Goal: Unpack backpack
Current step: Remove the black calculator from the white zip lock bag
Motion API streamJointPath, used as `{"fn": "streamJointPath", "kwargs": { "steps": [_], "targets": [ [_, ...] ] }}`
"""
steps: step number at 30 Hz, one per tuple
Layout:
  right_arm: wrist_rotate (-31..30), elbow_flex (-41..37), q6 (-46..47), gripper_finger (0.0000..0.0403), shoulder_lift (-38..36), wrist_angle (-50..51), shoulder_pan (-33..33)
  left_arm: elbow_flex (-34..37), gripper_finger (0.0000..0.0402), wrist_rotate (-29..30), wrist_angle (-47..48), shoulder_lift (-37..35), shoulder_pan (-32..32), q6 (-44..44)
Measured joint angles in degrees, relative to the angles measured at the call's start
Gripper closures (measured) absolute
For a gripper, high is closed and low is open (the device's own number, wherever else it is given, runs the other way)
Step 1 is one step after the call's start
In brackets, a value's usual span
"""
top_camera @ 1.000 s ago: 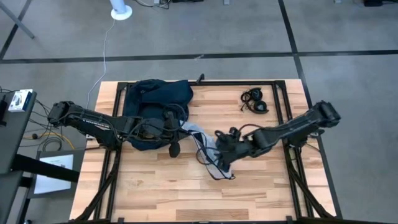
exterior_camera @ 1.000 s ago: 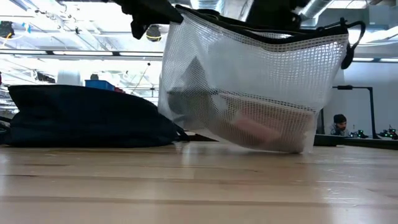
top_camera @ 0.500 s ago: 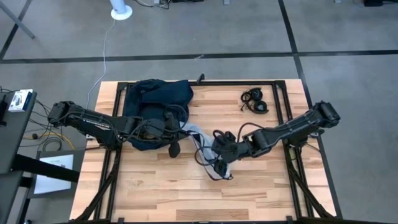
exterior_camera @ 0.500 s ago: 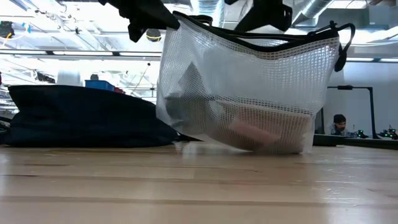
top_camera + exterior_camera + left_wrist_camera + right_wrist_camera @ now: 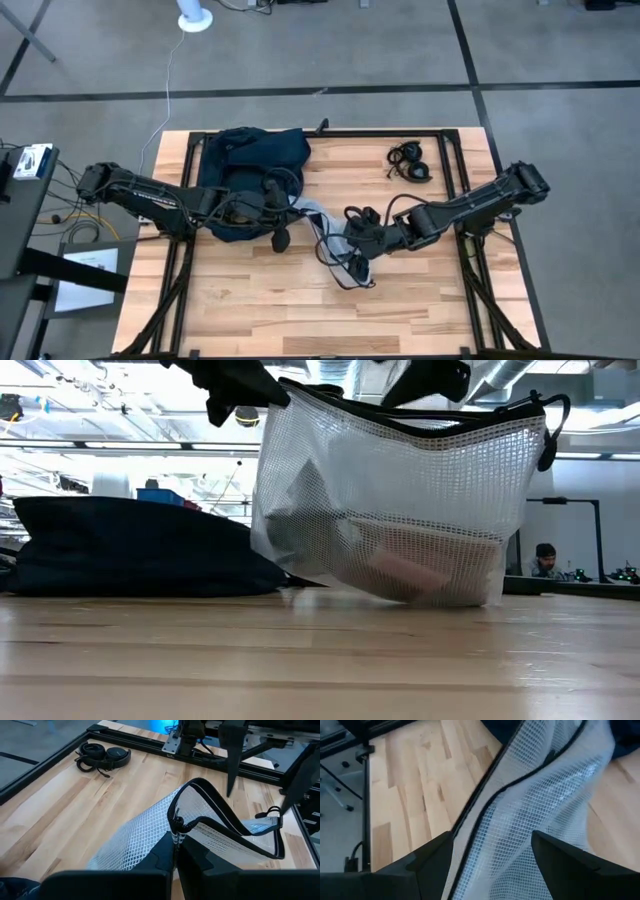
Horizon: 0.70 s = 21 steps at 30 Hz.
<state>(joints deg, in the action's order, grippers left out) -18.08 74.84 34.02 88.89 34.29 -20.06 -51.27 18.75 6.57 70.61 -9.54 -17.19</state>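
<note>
The dark navy backpack [image 5: 250, 170] lies on its side at the table's far left, also in the low view [image 5: 130, 550]. Beside it, toward the table's middle, a white mesh pouch [image 5: 390, 510] with a black zipper rim hangs with its mouth open; a pinkish thing and a dark thing lie inside. My left gripper [image 5: 175, 837] is shut on the pouch's rim. My right gripper [image 5: 492, 836] is open, with a finger on either side of the pouch's other end [image 5: 270, 827]; whether a finger touches it, I cannot tell. My left gripper pinches the black zipper rim at the pouch's end nearest the backpack [image 5: 175, 825] between its two fingers. The fingers come level from the table's left. The pouch hangs below the rim, mouth up and gaping, with its bottom [image 5: 420, 598] at or just above the tabletop.
Black headphones [image 5: 410, 162] lie at the far right of the table. A black frame rail [image 5: 455, 190] runs around the tabletop. The pouch's black zipper rim runs toward the near edge. A person [image 5: 546, 560] sits in the room beyond.
My right gripper has gone a little toward the table's left and down, onto the pouch's open end. The pouch has shifted slightly toward the backpack and its rim has sagged a bit; my left gripper has kept its hold.
</note>
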Motion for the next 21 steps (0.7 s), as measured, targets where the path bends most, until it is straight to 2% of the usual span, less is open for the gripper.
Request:
{"fn": "streamJointPath", "kwargs": {
  "steps": [14,21],
  "targets": [
    [-0.2,1.4,0.0,0.0141,-0.1,2.7,-0.3,0.0,0.0402,0.9,-3.9,0.0,0.7,1.8],
    [-0.2,1.4,-0.6,0.0141,0.5,1.7,-0.1,0.0,0.0402,1.3,-3.9,0.0,2.6,-1.8]
  ]
}}
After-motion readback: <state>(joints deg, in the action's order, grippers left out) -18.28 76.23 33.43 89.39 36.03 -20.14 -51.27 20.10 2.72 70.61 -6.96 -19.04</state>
